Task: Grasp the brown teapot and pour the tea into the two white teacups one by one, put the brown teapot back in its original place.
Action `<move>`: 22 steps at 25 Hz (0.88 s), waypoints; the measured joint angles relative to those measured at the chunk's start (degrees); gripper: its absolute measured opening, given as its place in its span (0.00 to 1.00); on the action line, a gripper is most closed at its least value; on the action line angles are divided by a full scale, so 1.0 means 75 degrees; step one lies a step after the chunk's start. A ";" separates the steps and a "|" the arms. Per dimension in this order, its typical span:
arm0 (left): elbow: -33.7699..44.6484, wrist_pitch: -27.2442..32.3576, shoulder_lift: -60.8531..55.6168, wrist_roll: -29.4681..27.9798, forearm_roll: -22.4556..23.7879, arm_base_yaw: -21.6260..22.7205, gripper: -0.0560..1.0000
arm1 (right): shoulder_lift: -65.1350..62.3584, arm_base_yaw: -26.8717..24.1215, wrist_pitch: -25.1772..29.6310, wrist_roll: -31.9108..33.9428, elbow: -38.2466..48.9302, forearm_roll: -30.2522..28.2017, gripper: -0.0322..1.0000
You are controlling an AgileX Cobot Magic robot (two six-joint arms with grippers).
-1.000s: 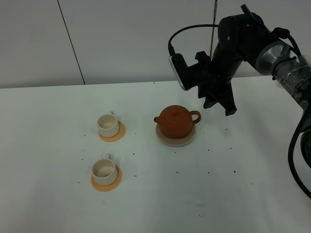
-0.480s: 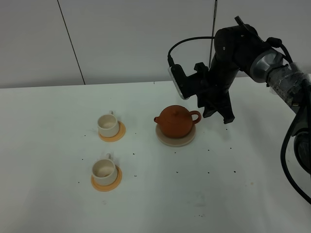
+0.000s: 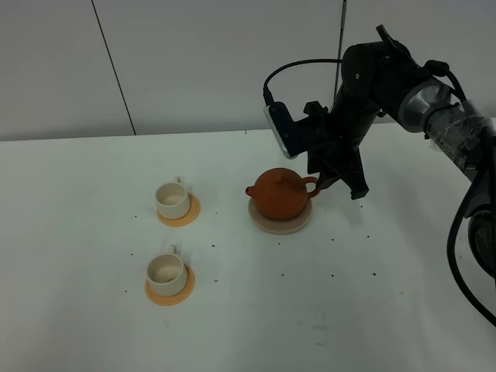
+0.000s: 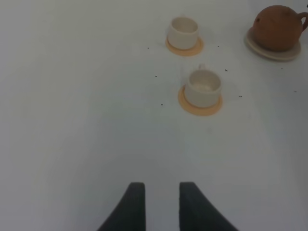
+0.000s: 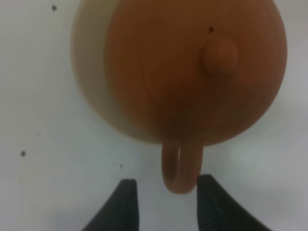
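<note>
The brown teapot (image 3: 279,194) (image 4: 278,28) (image 5: 192,62) stands upright on its pale saucer, the original place (image 3: 267,225) (image 5: 89,72), with its loop handle toward the right. My right gripper (image 3: 339,184) (image 5: 167,179) is open and low at that handle, one finger on each side of the loop's outer end without touching it. The two white teacups (image 3: 172,200) (image 3: 166,270) stand to the left, also in the left wrist view (image 4: 183,32) (image 4: 203,87). My left gripper (image 4: 161,192) hovers over bare table with a gap between its fingers and nothing in it.
Each cup sits on a flat orange coaster (image 3: 190,213) (image 3: 174,294). Small dark specks dot the white table (image 3: 349,310). A grey wall rises behind the table's far edge. The right arm's black cable loops above the teapot.
The right arm has moved left and down, bringing its gripper from beside the teapot to around the handle's end. Teapot and cups have not moved.
</note>
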 joint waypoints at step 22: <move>0.0000 0.0000 0.0000 0.0000 0.0000 0.0000 0.28 | 0.0214 0.0151 -0.0536 -0.0209 0.0000 0.0062 0.31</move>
